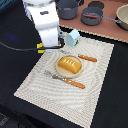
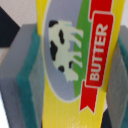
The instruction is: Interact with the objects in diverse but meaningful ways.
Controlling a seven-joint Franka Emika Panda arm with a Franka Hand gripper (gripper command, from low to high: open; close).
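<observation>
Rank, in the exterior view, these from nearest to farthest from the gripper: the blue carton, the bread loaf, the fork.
1. Light-blue carton, just to the exterior view's right of the gripper.
2. Orange bread loaf on the plate, mid-mat.
3. Orange-handled fork, beyond the plate toward the mat's near edge.

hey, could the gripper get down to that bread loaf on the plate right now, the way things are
Probably not yet. The gripper is already shut on the yellow butter packet, so its fingers are occupied. The bread loaf lies uncovered on the plate, with the fork and knife off to either side.
</observation>
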